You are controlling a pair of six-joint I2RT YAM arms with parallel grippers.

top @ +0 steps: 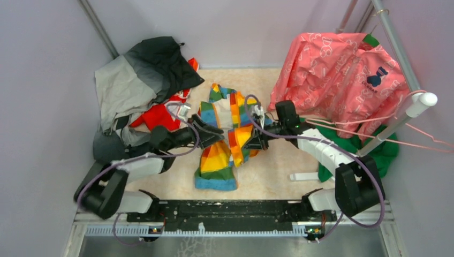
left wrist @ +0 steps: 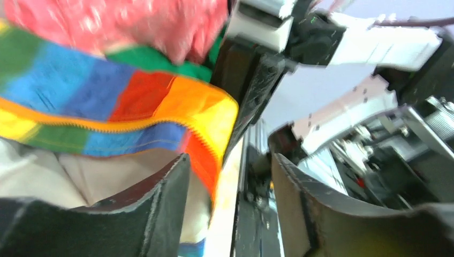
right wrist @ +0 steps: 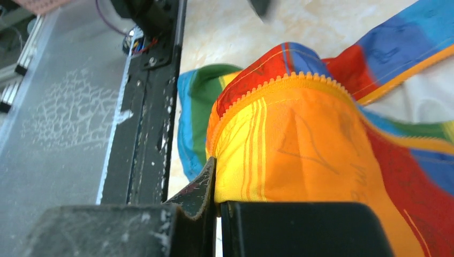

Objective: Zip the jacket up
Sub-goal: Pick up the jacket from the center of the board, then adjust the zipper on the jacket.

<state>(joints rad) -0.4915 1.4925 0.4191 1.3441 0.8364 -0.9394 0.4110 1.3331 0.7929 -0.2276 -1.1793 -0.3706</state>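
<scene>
We find the overhead view evenly and softly lit, with only faint shadows on the table (top: 262, 160) and a pale lilac cast on the walls (top: 48, 107). The left wrist view is smeared by motion: the pink cloth (left wrist: 123, 21) at 12 o'clock is streaked, and the fingers (left wrist: 155, 214) at 6 o'clock look soft. The right wrist view is sharper on the jacket (right wrist: 300, 139) in the middle, but a dark shape (right wrist: 260, 6) at 12 o'clock is blurred and the near fingers at 6 o'clock are out of focus.
</scene>
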